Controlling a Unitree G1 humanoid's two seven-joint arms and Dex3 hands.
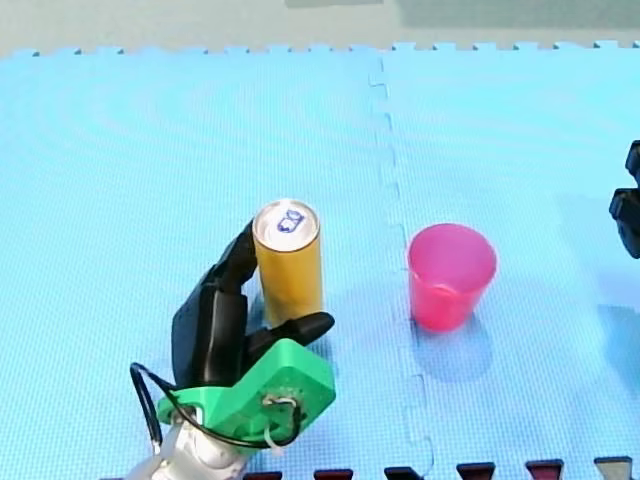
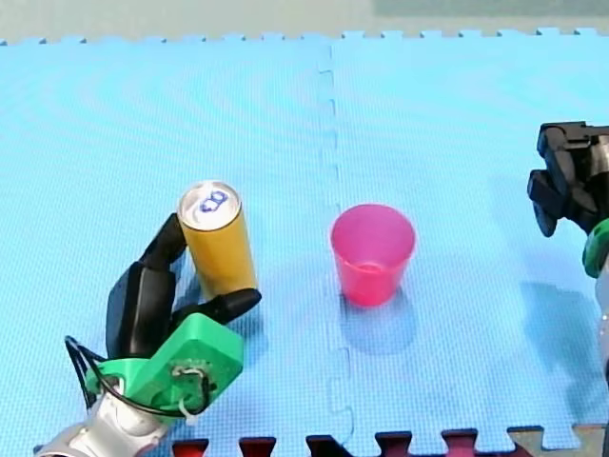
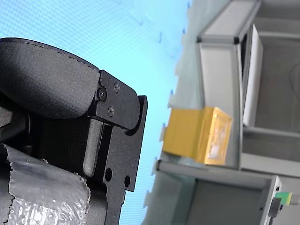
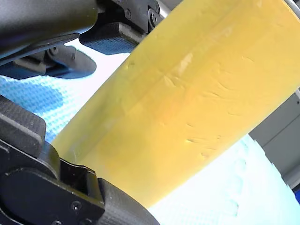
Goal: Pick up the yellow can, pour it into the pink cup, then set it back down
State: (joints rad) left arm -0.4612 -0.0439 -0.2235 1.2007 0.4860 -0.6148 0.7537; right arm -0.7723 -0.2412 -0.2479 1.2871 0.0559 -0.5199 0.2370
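Left of the pink plastic cup, the left robot hand opens around the upright yellow metal can, letting go of it, while the right robot hand, state unclear, hovers at the right edge.

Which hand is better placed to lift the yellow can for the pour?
Left. The left hand has its fingers round the upright yellow can, which stands beside the pink cup. The right hand is off at the right edge of the blue mat, holding nothing.
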